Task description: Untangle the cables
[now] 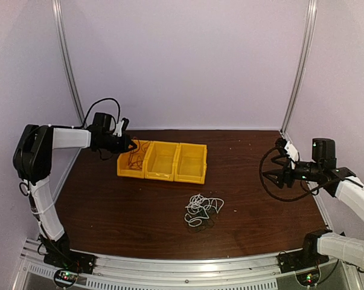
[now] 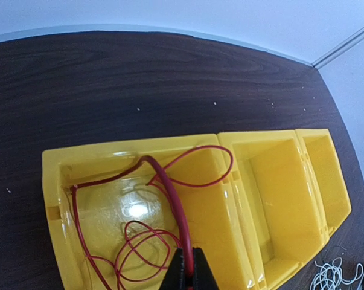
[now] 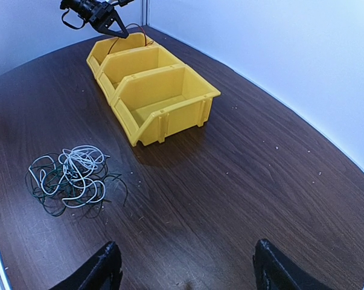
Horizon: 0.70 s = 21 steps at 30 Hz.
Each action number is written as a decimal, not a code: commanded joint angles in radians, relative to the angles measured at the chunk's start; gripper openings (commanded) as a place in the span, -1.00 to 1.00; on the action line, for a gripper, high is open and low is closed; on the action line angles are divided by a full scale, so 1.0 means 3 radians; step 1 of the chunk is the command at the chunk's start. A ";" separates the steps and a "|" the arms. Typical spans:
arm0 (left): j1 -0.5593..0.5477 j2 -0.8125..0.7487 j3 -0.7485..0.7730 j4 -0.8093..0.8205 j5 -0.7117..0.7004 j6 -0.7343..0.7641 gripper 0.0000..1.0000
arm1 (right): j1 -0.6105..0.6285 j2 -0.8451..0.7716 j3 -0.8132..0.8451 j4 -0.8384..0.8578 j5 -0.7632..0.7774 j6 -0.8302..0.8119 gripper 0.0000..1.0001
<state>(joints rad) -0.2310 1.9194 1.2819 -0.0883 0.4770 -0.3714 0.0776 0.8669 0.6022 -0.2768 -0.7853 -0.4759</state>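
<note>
The red cable lies coiled in the leftmost compartment of the yellow bin. My left gripper is shut on one strand of it, just above that compartment. The white cable and the dark green-black cable lie tangled together on the table in front of the bin; they also show in the right wrist view. My right gripper is open and empty, held above the table at the right, far from the tangle.
The bin has three compartments; the middle and right ones hold nothing. Dark wood table with walls behind and at both sides, and a metal rail along the near edge.
</note>
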 commanded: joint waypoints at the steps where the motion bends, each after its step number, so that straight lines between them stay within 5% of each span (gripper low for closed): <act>1: -0.0040 0.0148 0.0149 -0.0033 -0.0166 -0.0050 -1.00 | -0.0029 0.0019 0.0039 -0.0003 -0.0009 -0.0029 0.51; 11: -0.0291 0.0402 0.0456 -0.0382 -0.0473 0.0136 -0.96 | -0.0031 0.0055 0.0041 -0.0012 -0.0006 -0.0050 0.51; 16: -0.0313 0.0395 0.0508 -0.0515 -0.0656 0.0133 -0.45 | -0.0031 0.0058 0.0041 -0.0018 0.0005 -0.0058 0.51; 21: -0.0333 0.0224 0.0494 -0.0615 -0.0818 0.0129 -0.22 | -0.0029 0.0059 0.0040 -0.0026 -0.0008 -0.0077 0.52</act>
<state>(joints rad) -0.3283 2.0300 1.4071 -0.2436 0.2955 -0.3420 0.0776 0.8829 0.6022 -0.2806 -0.7845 -0.4908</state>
